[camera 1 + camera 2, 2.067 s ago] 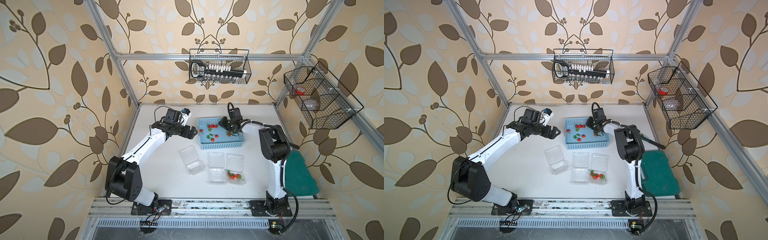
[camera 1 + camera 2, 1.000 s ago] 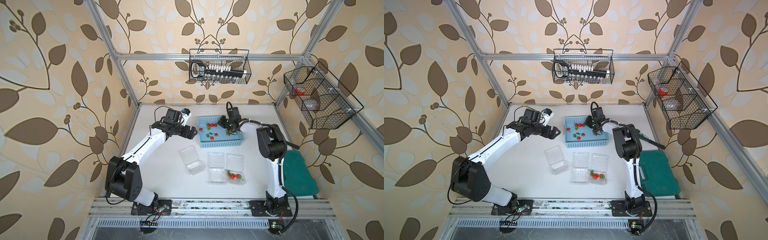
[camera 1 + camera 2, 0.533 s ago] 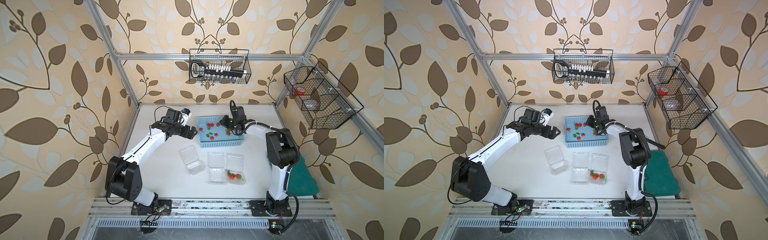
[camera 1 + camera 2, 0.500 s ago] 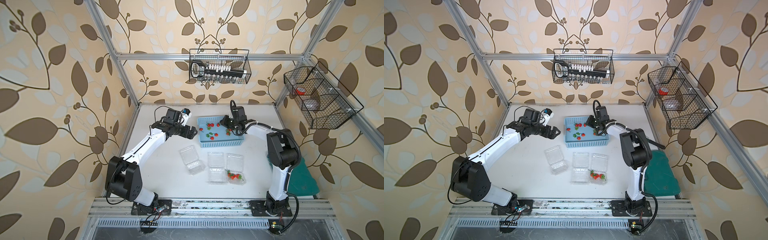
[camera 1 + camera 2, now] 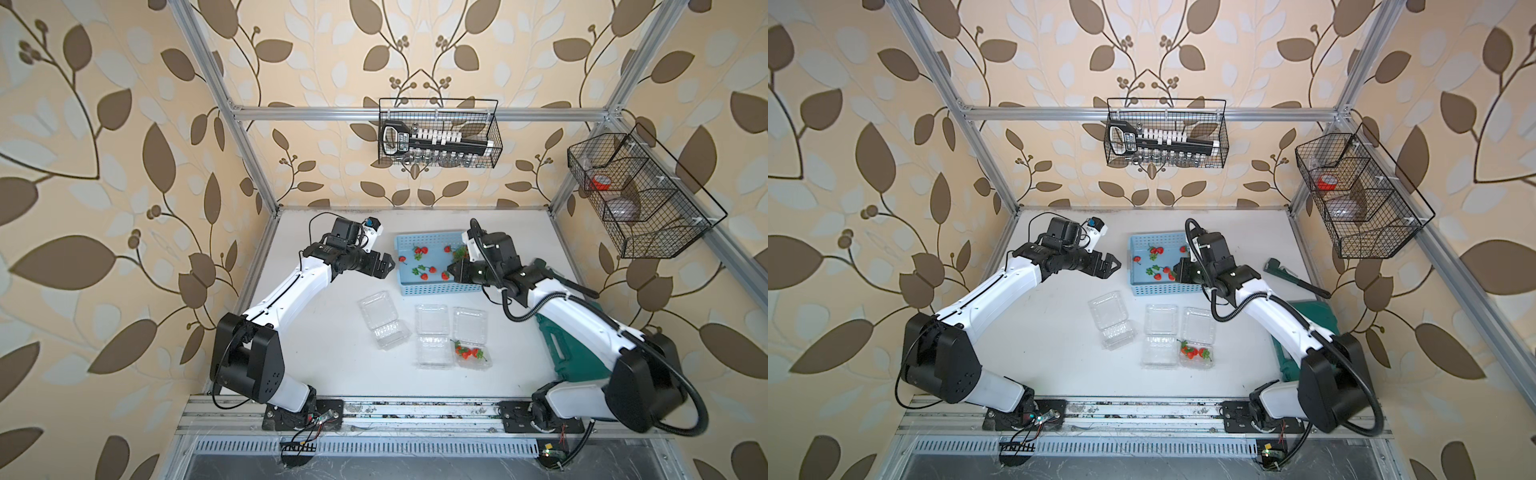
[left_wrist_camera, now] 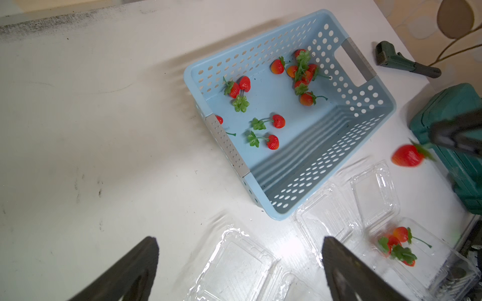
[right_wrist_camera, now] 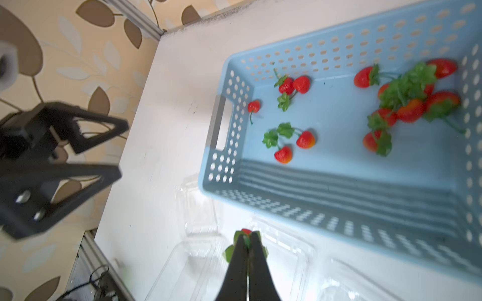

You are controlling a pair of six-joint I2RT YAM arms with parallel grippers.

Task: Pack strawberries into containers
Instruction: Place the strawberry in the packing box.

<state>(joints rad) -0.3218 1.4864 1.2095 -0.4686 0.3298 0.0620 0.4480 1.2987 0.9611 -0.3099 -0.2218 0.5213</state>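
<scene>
White table point(image 5: 332, 374), leaf-papered walls point(image 5: 124, 124): left pincer point(image 6: 240, 241) apart; right pincer point(image 7: 246, 238) clamped on strawberry point(image 6: 407, 155), whole in left wrist view, nearly hidden in right; other strawberries point(image 6: 278, 121) in basket point(image 6: 300, 182) at far edge and one container point(image 6: 443, 260)

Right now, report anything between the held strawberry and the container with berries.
Nothing visible: the strawberry hangs in the shut right gripper above the near side of the blue basket, and that container lies open.
</scene>
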